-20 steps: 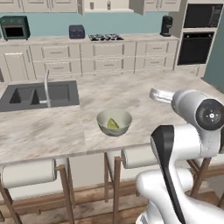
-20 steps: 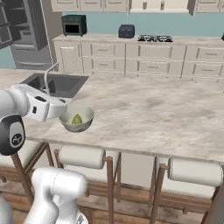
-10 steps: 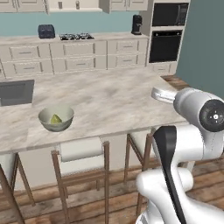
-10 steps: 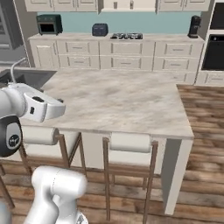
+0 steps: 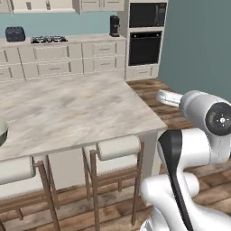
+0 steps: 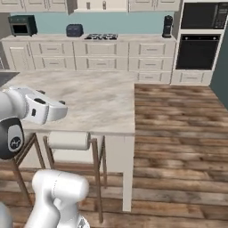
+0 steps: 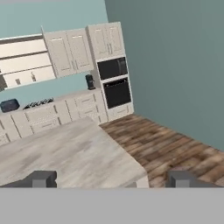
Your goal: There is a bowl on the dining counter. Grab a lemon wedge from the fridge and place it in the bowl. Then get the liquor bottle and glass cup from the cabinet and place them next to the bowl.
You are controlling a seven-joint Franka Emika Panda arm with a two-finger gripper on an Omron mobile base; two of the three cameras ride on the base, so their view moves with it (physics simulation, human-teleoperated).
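Note:
The dining counter [image 5: 81, 113] runs across the left base view, and a sliver of the bowl [image 5: 2, 131] shows at its far left edge. In the hand view my gripper [image 7: 112, 179] is open, its fingertips [image 7: 41, 178] far apart with nothing between them, hovering over the counter's right end [image 7: 65, 153]. It points toward the back wall, where cream upper cabinets [image 7: 70, 50] hang one of them open. The counter's corner [image 6: 120, 120] is right of my arm in the right base view. The lemon wedge and fridge are out of view; the liquor bottle and glass cup show in the open upper cabinet.
Padded stools [image 5: 117, 146] stand tucked under the counter's front edge. A black wall oven [image 6: 198, 49] fills the tall unit at the back right. Bare wooden floor [image 6: 178, 133] opens right of the counter. A toaster [image 6: 75, 30] and coffee machine [image 6: 167, 26] sit on the back counter.
The base has moved to the right, so the whole scene slid left. The sink has almost left the views and the bowl is down to a sliver. The gripper stays open.

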